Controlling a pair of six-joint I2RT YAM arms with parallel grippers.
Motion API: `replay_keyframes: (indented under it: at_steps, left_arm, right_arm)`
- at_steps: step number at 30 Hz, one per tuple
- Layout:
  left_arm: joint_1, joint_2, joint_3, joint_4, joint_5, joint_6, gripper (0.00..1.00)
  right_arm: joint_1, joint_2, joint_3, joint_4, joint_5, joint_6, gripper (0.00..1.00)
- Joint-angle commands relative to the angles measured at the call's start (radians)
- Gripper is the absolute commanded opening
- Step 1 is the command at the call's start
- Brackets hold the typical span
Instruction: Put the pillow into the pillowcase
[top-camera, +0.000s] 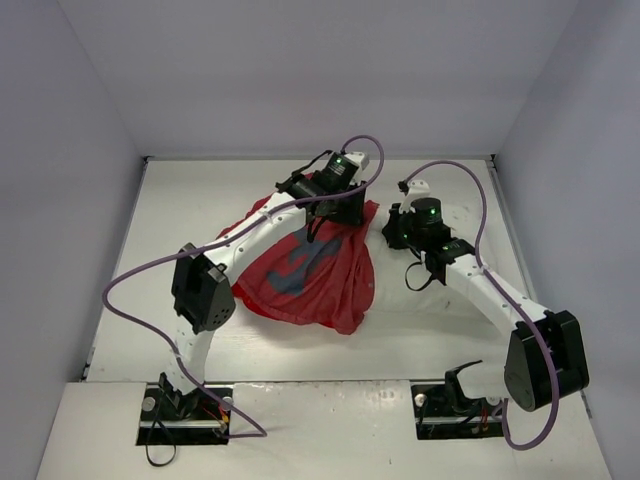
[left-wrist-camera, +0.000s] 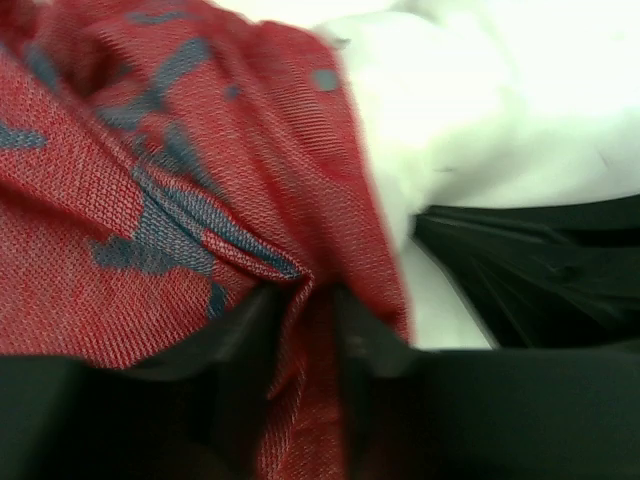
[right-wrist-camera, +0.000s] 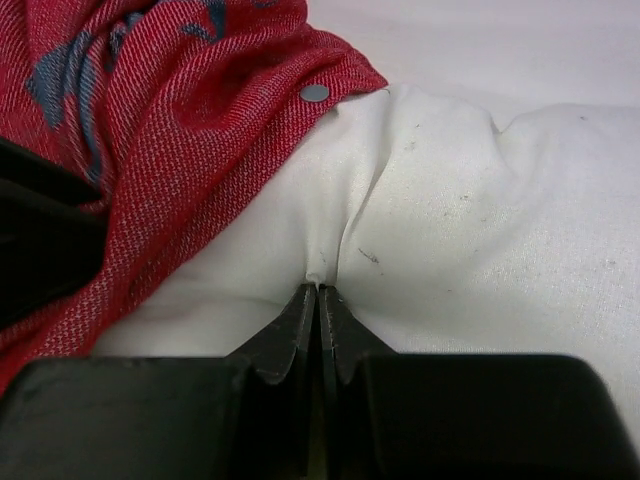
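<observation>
The red pillowcase (top-camera: 305, 275) lies crumpled in the middle of the table, its duller side with bluish patches facing up. The white pillow (top-camera: 398, 288) lies against its right side, partly tucked under the red edge. My left gripper (top-camera: 322, 222) stands at the cover's far edge. In the left wrist view this gripper (left-wrist-camera: 305, 305) is shut on a fold of the pillowcase (left-wrist-camera: 150, 200). My right gripper (right-wrist-camera: 318, 292) is shut, pinching a small crease of the pillow (right-wrist-camera: 470, 220) just beside the pillowcase (right-wrist-camera: 170, 130) rim, where a grey snap (right-wrist-camera: 314, 92) shows.
White walls (top-camera: 90, 150) close in the table on the left, back and right. Purple cables (top-camera: 140, 275) loop off both arms. The two grippers work close together; the left gripper's dark body (right-wrist-camera: 40, 240) fills the left of the right wrist view.
</observation>
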Motion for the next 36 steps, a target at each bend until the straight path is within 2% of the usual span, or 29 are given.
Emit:
replay_keyframes:
  at_steps: [1,2,3,6,10,17,23,27,28,29,30,31,34,36]
  left_arm:
    - [0.031,-0.157,-0.019,0.078,-0.048,0.005,0.28]
    - [0.037,-0.18,-0.033,0.07,-0.109,0.042,0.37]
    - [0.044,-0.229,-0.054,0.058,-0.136,0.062,0.54]
    - [0.06,-0.341,-0.131,0.037,-0.245,0.14,0.69]
    - [0.099,-0.49,-0.264,0.035,-0.233,0.216,0.7]
    - [0.114,-0.573,-0.487,0.029,-0.052,0.234,0.7]
    - [0.116,-0.596,-0.602,0.017,-0.084,0.256,0.7]
    - [0.116,-0.587,-0.617,0.006,-0.058,0.243,0.59]
    - [0.116,-0.587,-0.622,0.004,-0.053,0.24,0.47]
    - [0.116,-0.586,-0.622,0.0,-0.042,0.236,0.42]
    - [0.117,-0.586,-0.625,0.0,-0.024,0.225,0.27]
    - [0.116,-0.586,-0.625,0.0,-0.01,0.225,0.18]
    - [0.099,-0.584,-0.619,0.0,0.03,0.187,0.0]
    - [0.073,-0.572,-0.605,0.0,0.053,0.158,0.0]
  right_arm:
    - [0.01,0.004,0.039,0.043,-0.064,0.02,0.0]
    - [0.01,0.0,0.039,0.044,-0.075,0.017,0.0]
    - [0.008,-0.003,0.04,0.044,-0.079,0.014,0.0]
    - [0.01,-0.015,0.039,0.044,-0.109,0.003,0.0]
    - [0.011,-0.026,0.039,0.042,-0.133,-0.023,0.0]
    - [0.013,-0.029,0.045,0.043,-0.161,-0.04,0.0]
    - [0.014,-0.04,0.04,0.041,-0.173,-0.046,0.0]
    - [0.013,-0.04,0.039,0.042,-0.175,-0.049,0.0]
    - [0.014,-0.04,0.039,0.042,-0.175,-0.049,0.0]
    - [0.014,-0.038,0.039,0.042,-0.175,-0.048,0.0]
    - [0.016,-0.037,0.04,0.041,-0.175,-0.048,0.0]
    - [0.016,-0.037,0.04,0.042,-0.176,-0.048,0.0]
    - [0.014,-0.035,0.04,0.044,-0.172,-0.046,0.0]
    - [0.014,-0.032,0.042,0.044,-0.168,-0.043,0.0]
